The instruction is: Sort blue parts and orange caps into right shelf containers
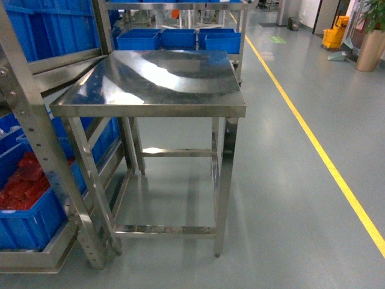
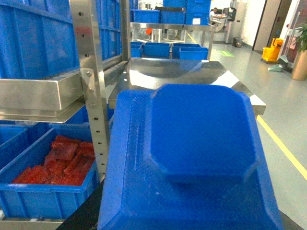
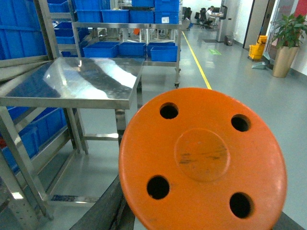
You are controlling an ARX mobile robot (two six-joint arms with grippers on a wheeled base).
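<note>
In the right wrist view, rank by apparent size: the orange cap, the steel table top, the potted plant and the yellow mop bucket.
1. orange cap, though it sits right at the camera, so its true size is unsure
2. steel table top
3. potted plant
4. yellow mop bucket

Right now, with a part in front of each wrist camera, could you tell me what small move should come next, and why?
Probably roll the base a little to the left, toward the shelf there. A blue part fills the left wrist view and an orange cap the right, so both seem loaded, yet the blue crates on that shelf sit off to the left.
</note>
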